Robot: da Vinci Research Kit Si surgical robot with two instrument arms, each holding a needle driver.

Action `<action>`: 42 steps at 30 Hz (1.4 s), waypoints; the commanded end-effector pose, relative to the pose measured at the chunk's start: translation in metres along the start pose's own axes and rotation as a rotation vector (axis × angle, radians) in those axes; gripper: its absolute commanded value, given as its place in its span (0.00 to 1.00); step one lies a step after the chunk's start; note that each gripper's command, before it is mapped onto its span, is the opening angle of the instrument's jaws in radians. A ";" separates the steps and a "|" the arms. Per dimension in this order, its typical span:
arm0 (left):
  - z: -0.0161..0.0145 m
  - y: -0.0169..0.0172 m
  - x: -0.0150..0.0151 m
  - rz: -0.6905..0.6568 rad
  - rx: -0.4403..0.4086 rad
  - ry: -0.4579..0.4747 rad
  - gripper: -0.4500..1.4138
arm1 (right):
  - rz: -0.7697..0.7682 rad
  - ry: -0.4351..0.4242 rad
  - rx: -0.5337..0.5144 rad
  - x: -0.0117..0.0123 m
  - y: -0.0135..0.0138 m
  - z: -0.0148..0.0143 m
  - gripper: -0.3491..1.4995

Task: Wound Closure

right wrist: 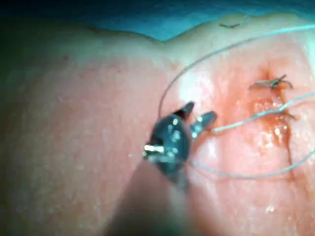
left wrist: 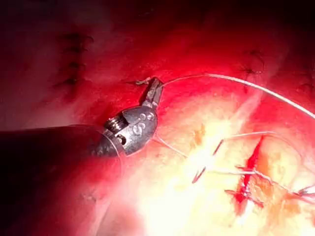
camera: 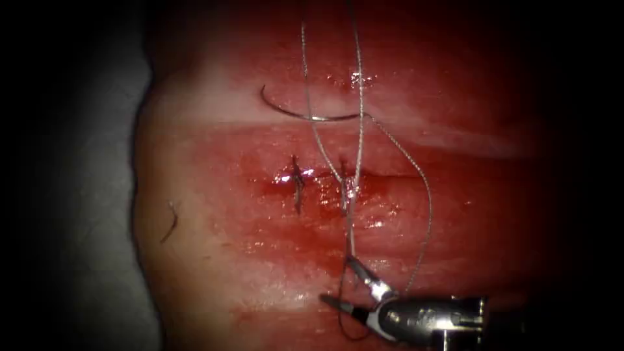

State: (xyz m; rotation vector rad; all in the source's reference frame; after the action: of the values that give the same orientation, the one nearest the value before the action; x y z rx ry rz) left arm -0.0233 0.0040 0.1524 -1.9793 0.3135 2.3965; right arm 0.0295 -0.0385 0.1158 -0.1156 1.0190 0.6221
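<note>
Right hand (camera: 338, 281) (entering from the picture's right, nearest the endoscope): jaws spread, thread (camera: 426, 214) running by the upper jaw, grip not discernible; beyond it, the cut (camera: 325, 179) in the tissue (camera: 214, 260) with a finished stitch (camera: 297, 185); farthest, the needle (camera: 305, 114) lying free on the tissue, not in it; left hand (left wrist: 151, 91): jaws pressed together, pinching thread.

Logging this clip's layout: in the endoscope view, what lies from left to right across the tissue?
Loose cut end of thread → finished stitch → second stitch with thread running up from it → right hand, open, holding nothing. The needle lies free on the tissue above the cut.
</note>
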 end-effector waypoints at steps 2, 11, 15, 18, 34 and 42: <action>-0.0002 0.0023 0.0009 -0.023 -0.003 0.053 0.00 | 0.010 0.000 0.013 0.0002 -0.0012 -0.0005 0.67; -0.0030 0.0077 0.0070 -0.122 0.005 0.248 0.00 | 0.034 0.020 0.032 0.0032 -0.0006 -0.0031 0.68; -0.0035 0.0095 0.0089 -0.154 0.007 0.305 0.00 | 0.045 0.032 0.031 0.0043 0.0002 -0.0034 0.63; -0.0039 0.0126 0.0117 -0.169 -0.021 0.356 0.00 | 0.058 0.046 0.049 0.0057 0.0018 -0.0030 0.56; -0.0047 0.0204 0.0156 -0.205 -0.078 0.381 0.00 | 0.055 0.103 0.298 0.0081 0.0059 0.0052 0.00; -0.0046 0.0240 0.0151 -0.261 -0.089 0.405 0.00 | 0.052 0.108 0.290 0.0080 0.0080 0.0093 0.00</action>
State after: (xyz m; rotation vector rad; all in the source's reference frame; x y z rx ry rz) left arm -0.0247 -0.0213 0.1397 -2.3710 -0.0433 1.8720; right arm 0.0347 -0.0243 0.1152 0.1319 1.2093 0.5150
